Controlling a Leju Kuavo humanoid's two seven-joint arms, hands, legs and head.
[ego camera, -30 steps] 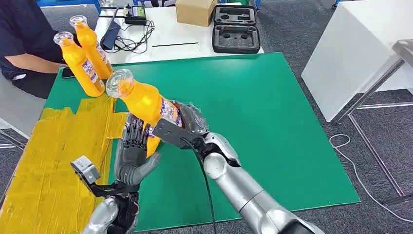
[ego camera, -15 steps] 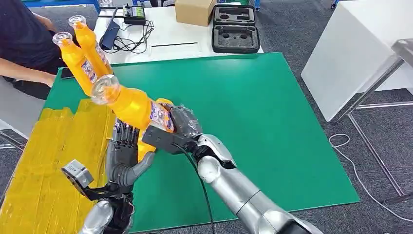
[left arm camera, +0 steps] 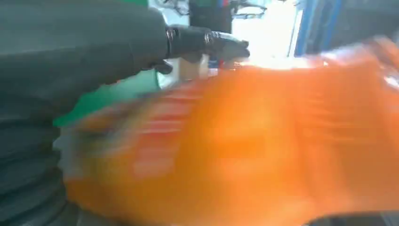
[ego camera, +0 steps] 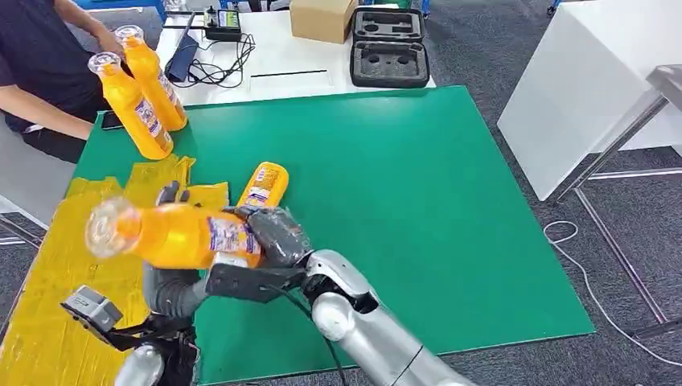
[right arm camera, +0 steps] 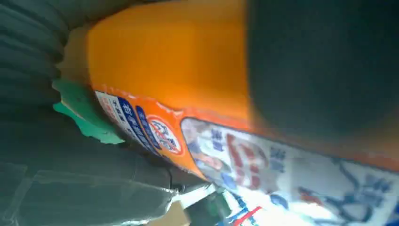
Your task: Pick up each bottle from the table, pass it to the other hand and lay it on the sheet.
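Fingers (ego camera: 277,229) of right hand (ego camera: 269,237) wrapped around base of held bottle (ego camera: 173,236). Bottle carried near level above yellow sheet (ego camera: 56,281), cap end toward sheet's outer edge. Left hand (ego camera: 165,285) seen under bottle, fingertips showing behind it; grip on it cannot be told. Second bottle (ego camera: 264,185) laid flat on green counter (ego camera: 418,185), beside sheet edge. Two bottles (ego camera: 137,100) stood upright at counter's far corner. Person (ego camera: 40,64) seated beside that corner.
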